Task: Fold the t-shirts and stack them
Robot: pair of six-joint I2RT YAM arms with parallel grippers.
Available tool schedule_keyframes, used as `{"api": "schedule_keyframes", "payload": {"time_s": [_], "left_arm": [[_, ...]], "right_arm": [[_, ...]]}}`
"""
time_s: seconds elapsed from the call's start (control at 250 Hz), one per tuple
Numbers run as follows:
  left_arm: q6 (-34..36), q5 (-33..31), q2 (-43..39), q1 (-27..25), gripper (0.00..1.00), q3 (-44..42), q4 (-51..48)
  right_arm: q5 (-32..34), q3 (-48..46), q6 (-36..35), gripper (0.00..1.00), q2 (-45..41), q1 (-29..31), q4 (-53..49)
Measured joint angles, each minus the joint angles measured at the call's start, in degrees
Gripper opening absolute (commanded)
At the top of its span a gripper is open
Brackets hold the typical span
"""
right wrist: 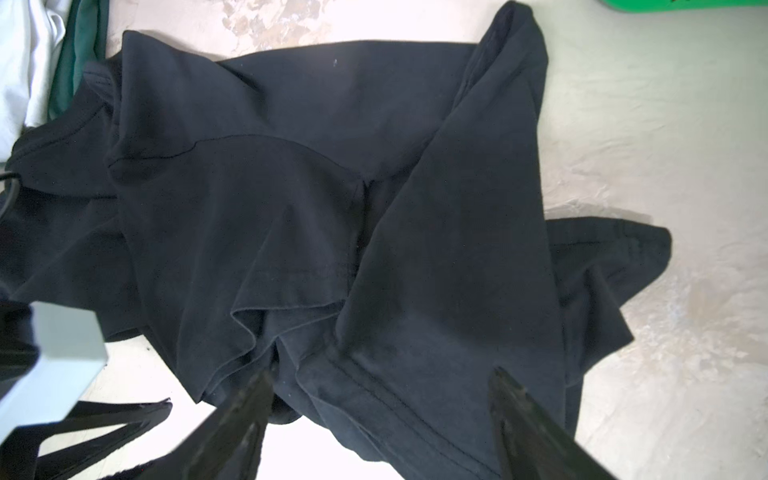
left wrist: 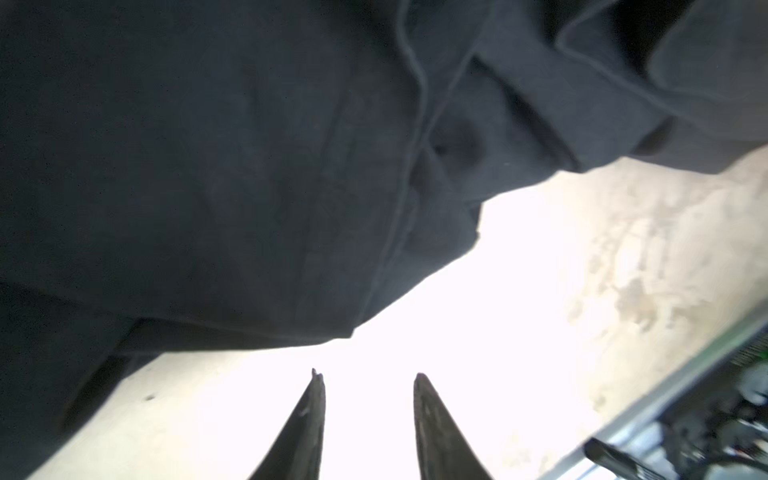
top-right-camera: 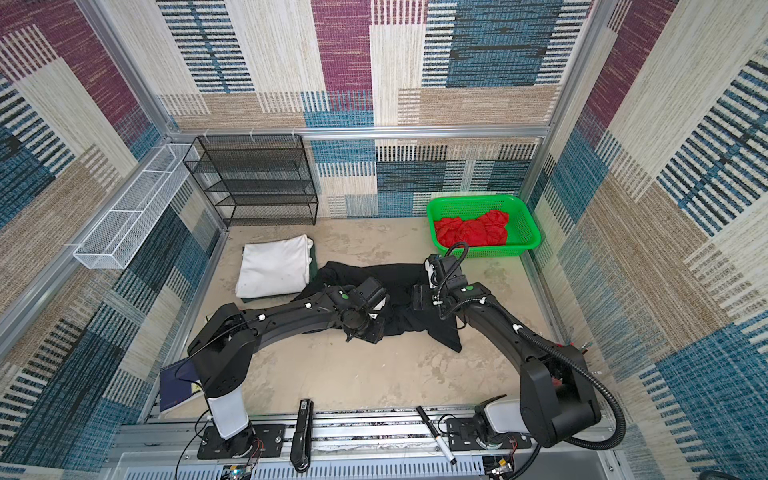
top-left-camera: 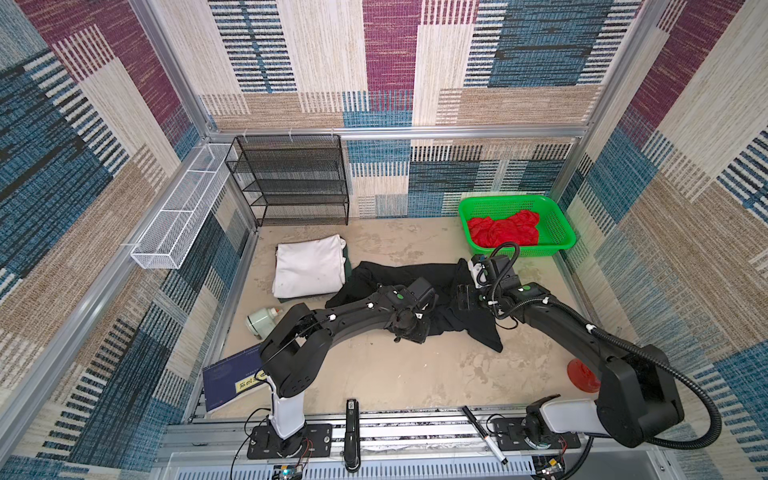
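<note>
At the crumpled black cloth t-shirt on the beige surface, left hand and right hand stood released, empty.

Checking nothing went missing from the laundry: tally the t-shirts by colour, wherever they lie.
Black t-shirt, crumpled between the arms: 1
White t-shirt, folded: 1
Dark green t-shirt, under the white one: 1
Red t-shirt, bunched in the green basket: 1
Total: 4
</note>
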Motion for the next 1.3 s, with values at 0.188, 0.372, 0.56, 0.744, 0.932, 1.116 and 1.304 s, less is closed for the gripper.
{"api": "schedule_keyframes", "payload": {"time_s": [0.188, 0.372, 0.56, 0.744, 0.932, 1.116, 1.304], "left_arm": [[0.26, -3.02, 1.88, -0.02, 0.40, 2.21, -0.42], [0.50, -4.63, 4.02, -0.02, 0.22, 3.67, -0.74], [1.33, -7.17, 2.73, -0.02, 0.00, 3.41, -1.90], [1.09, -11.69, -7.02, -0.02, 0.00, -0.02, -2.62], [0.63, -17.20, -14.91, 0.52, 0.00, -3.63, -3.65], [-0.57, -22.27, -20.26, 1.57, 0.00, -6.62, -5.33], [-1.68, -23.63, -22.43, 3.08, 0.00, -8.37, -5.31]], "right_arm": [[-1.01, -0.17, 0.42, 0.82, 0.39, 0.00, 0.44], [-1.40, 0.24, 0.42, 0.82, 0.50, 0.00, 0.44], [-1.53, 0.39, 0.44, 0.82, 0.66, 0.00, 0.44], [-2.43, 0.46, 0.61, 0.82, 1.53, 0.00, 0.46], [-3.28, 1.03, 0.61, 0.80, 2.56, 0.13, 0.55], [-4.46, 1.46, 0.15, 0.68, 5.55, 0.96, 0.74], [-5.33, 3.08, -0.26, 0.67, 9.40, 2.95, 0.94]]}}
